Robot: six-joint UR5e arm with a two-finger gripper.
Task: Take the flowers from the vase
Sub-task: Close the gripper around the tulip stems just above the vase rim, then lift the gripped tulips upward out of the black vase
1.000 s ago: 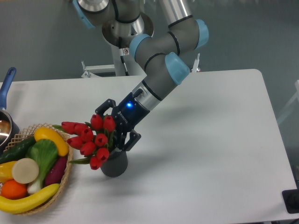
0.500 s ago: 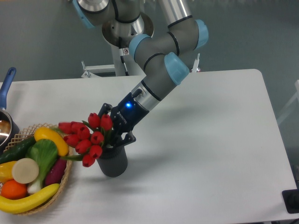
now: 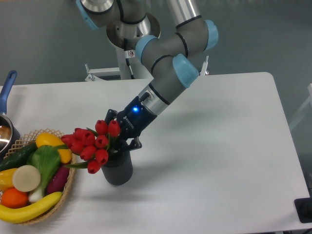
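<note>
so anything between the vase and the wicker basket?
Camera view: only a strip of bare white table. The vase and the basket stand apart; the tulip bunch leans out above that gap, toward the basket.

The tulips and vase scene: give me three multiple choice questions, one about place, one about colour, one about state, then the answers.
1. Where does the wicker basket sit relative to the vase?
A. At the image left of it
B. Behind it
C. At the image right of it

2. What colour are the flowers?
A. Yellow
B. Red
C. White

3. Where are the flowers now?
A. Lying on the table
B. In the basket
C. In the vase

Answers: 1 A, the basket is at the table's image-left edge. 2 B, the buds are red. 3 C, the stems run into the vase, with the gripper at them.
</note>
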